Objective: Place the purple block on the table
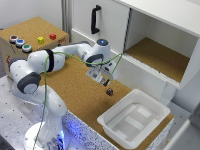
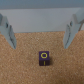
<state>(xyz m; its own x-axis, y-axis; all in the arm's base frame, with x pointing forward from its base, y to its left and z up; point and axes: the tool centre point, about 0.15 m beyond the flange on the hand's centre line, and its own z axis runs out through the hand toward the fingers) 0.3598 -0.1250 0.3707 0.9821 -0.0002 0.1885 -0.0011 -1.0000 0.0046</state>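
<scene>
A tiny dark purple block (image 1: 109, 91) rests on the brown cork table (image 1: 75, 92), between my gripper and the white tray. In the wrist view the purple block (image 2: 44, 58) lies on the cork with a yellow ring marked on its top face. My gripper (image 1: 103, 79) hovers well above the cork, a short way from the block toward the exterior view's left. Its fingers (image 2: 11, 31) stand wide apart and hold nothing. The block is clear of both fingers.
A white tray (image 1: 134, 118) sits on the table at the exterior view's right. A cork-topped wooden box (image 1: 31, 31) with coloured buttons carries a yellow cube (image 1: 40, 40) and a red cube (image 1: 52, 36). The white cabinet (image 1: 150, 35) with an open shelf stands behind.
</scene>
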